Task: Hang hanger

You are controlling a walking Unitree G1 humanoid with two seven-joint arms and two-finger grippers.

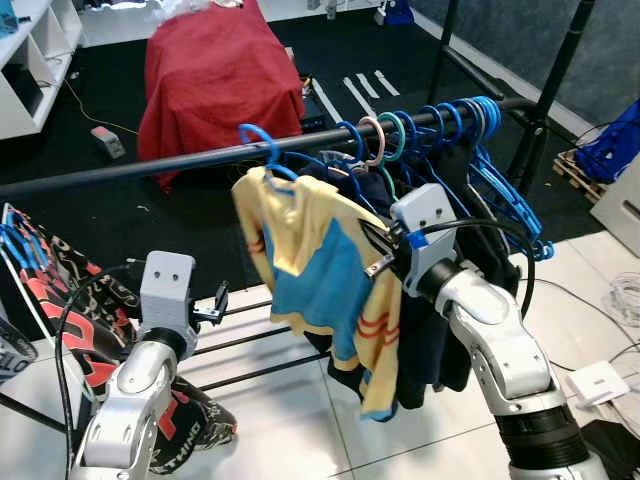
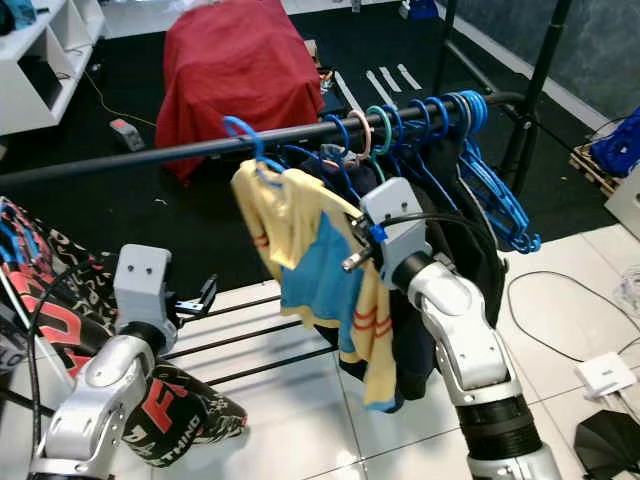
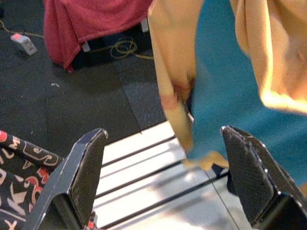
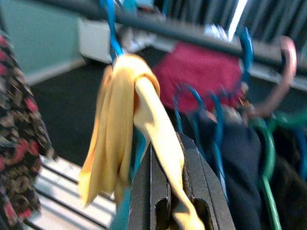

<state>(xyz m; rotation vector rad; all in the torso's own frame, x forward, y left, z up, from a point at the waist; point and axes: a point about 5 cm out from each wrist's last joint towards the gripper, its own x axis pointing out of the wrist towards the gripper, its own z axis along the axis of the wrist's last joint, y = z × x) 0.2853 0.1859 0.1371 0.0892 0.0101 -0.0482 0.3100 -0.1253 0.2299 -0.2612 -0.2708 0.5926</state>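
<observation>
Shirt (image 1: 320,270) hung by blue hanger (image 1: 262,150) on rail (image 1: 150,165). Right gripper (image 4: 180,191) pinched its shoulder; left gripper (image 3: 163,177) gaped wide, empty, below.

A red cloth (image 1: 220,75) drapes a boxy object on the black floor mat at 12 o'clock. A small grey device with a red button (image 1: 107,141) lies at 10 o'clock beside it, near a white shelf unit (image 1: 35,55) at far 10 o'clock. A black, red and white patterned garment (image 1: 70,330) hangs at 8 o'clock. A white power adapter (image 1: 598,381) rests on the pale tiles at 4 o'clock.
</observation>
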